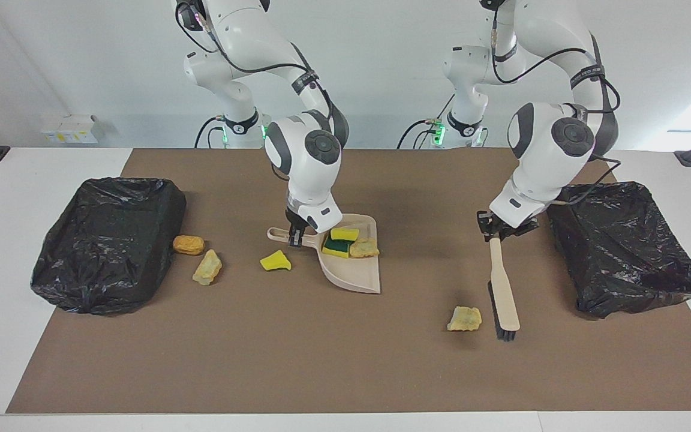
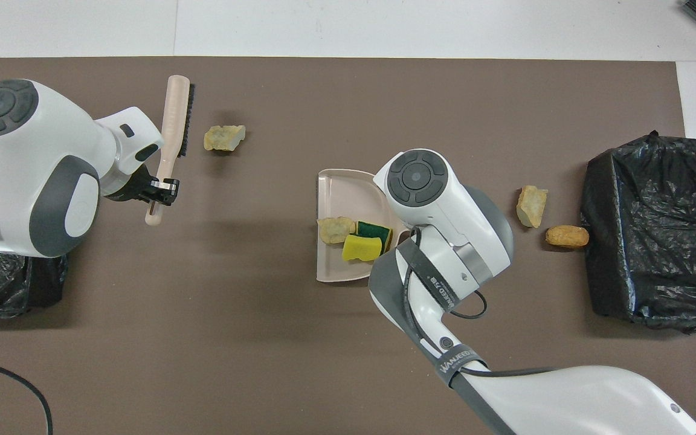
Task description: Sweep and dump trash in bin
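In the facing view, the right gripper (image 1: 296,238) is clamped on the handle of the dustpan (image 1: 354,273), which lies flat mid-table with three scraps (image 1: 348,242) already in it. The left gripper (image 1: 493,229) grips the brush (image 1: 503,300) by its handle, bristles just beside a tan foam chunk (image 1: 464,318) toward the left arm's end of the table. A yellow piece (image 1: 276,260) lies just beside the pan handle; a tan chunk (image 1: 207,267) and an orange lump (image 1: 189,245) sit near the black-lined bin (image 1: 108,240) at the right arm's end. A second bin (image 1: 627,249) stands at the left arm's end.

From overhead, the brush (image 2: 174,115) lies alongside the lone chunk (image 2: 223,138), bristles facing it, well apart from the dustpan (image 2: 331,184).

Sweeping seems under way, dumping not yet. Next likely calls for dragging that chunk across toward the pan mouth, without flicking it aside.
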Controlling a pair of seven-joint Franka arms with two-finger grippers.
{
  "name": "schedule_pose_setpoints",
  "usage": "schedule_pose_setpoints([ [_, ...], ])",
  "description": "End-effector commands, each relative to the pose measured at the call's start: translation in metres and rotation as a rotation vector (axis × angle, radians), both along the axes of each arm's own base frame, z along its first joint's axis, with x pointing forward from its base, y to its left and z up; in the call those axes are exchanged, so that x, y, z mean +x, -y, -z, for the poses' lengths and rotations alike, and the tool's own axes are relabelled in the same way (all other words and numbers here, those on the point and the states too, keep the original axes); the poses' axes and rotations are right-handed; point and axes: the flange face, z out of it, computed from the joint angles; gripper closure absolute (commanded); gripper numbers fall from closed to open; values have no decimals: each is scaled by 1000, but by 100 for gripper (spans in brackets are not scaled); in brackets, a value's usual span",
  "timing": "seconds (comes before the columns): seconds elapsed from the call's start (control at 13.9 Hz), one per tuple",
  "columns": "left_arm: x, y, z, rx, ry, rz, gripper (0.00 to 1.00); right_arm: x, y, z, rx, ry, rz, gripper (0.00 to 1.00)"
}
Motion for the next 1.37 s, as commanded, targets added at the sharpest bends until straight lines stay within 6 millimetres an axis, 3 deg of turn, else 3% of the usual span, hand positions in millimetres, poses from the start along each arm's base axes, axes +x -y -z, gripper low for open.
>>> schedule_pose_setpoints([
  [0.0,20,2,13,20,-10,51,100,-3,2,0,12,19,24,100],
  [0.07,21,6,29,31,-27,115,100,-4,2,1,11,19,25,100],
  [0.36,29,0,41,58,1,271,100,-3,2,0,13,21,25,100],
  [0.58,5,15,62,56,-60,341,100,-3,2,0,13,21,25,100],
  [0.79,-32,57,70,23,-102,390,100,-3,2,0,13,21,25,100],
  [0.94,-54,74,74,-39,-141,380,100,-4,2,0,12,20,25,100],
  [1.3,-112,150,65,-171,-305,268,100,-3,3,0,12,20,27,100],
])
